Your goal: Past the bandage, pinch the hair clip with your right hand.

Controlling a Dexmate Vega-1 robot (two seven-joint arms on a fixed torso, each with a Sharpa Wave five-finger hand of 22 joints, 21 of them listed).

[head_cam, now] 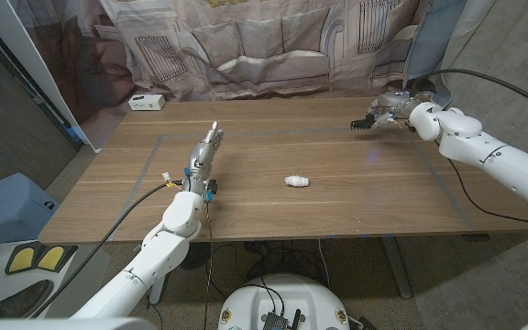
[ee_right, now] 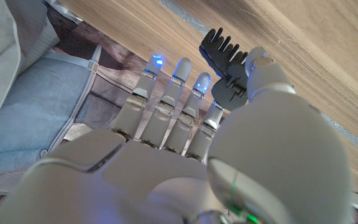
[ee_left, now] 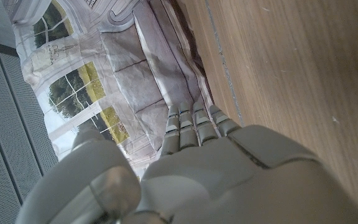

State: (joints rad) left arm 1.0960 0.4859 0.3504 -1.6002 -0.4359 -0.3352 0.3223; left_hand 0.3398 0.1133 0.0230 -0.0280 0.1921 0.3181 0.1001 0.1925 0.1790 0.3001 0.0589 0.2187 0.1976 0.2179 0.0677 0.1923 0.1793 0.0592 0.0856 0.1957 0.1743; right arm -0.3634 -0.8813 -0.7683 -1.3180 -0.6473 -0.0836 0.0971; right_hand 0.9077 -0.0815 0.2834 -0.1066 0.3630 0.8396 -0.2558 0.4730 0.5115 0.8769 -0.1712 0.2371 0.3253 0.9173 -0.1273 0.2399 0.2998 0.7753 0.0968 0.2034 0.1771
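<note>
The hair clip (ee_right: pixel 224 65) is partly hidden (its lower end) behind the right hand (ee_right: pixel 185 155).

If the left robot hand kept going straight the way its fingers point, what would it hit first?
Nothing on the table, as far as I can tell. The left robot hand points across bare wood toward the curtain behind the far edge; depth is unclear.

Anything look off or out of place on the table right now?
Nothing stands out. The bandage lies intact mid-table, nothing spilled. The right hand pinches the black hair clip near the table's far edge, teeth pointing outward. The left hand holds nothing, fingers straight. A white box sits at the far left corner.
</note>
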